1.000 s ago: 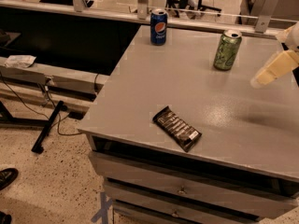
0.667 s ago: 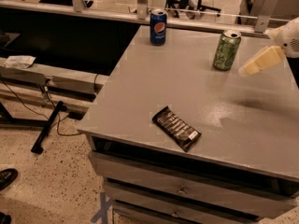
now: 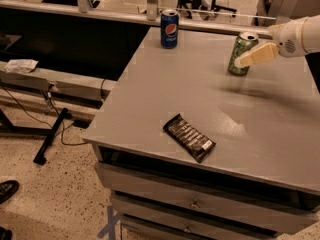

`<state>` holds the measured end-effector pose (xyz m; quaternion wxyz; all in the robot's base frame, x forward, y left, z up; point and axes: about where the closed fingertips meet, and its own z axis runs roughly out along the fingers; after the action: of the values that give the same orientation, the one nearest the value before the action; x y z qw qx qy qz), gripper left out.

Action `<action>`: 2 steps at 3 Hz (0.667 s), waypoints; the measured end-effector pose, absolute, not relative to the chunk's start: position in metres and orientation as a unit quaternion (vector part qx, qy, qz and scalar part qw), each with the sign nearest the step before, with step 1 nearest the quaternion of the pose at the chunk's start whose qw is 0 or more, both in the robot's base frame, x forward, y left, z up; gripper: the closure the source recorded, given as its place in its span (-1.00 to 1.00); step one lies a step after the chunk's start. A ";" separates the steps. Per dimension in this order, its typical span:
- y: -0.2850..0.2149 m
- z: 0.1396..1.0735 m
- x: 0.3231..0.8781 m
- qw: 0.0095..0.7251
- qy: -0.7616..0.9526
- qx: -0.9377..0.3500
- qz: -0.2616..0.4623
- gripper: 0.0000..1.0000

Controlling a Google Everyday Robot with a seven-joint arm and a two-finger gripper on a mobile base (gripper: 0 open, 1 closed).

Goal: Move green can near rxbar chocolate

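The green can [image 3: 240, 45] stands upright at the far right of the grey table [image 3: 150, 84], light green with a silver top. My gripper [image 3: 246, 60] reaches in from the right on a white arm [image 3: 300, 35] and its pale tip lies across the front of the can at mid height. It is open and does not grip the can. The rxbar chocolate [image 3: 189, 137], a flat dark wrapper with pale lettering, lies diagonally near the table's front edge, well in front of and to the left of the can.
A blue Pepsi can [image 3: 169, 29] stands upright at the back of the table, left of the green can. Drawers [image 3: 195, 204] sit under the tabletop. A lower bench with cables and paper [image 3: 20, 65] is to the left. A shoe [image 3: 7, 190] is on the floor.
My gripper has moved left from the table's right edge up to the green can and now overlaps it. The cans and the bar have not moved.
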<state>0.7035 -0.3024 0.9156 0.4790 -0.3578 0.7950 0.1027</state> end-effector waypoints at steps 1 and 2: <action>-0.297 0.908 0.725 0.500 0.787 -0.339 0.124 -1.00; -0.293 0.903 0.735 0.504 0.787 -0.315 0.166 -0.47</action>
<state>0.7350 -0.2933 0.9026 0.5037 -0.3152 0.7869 0.1664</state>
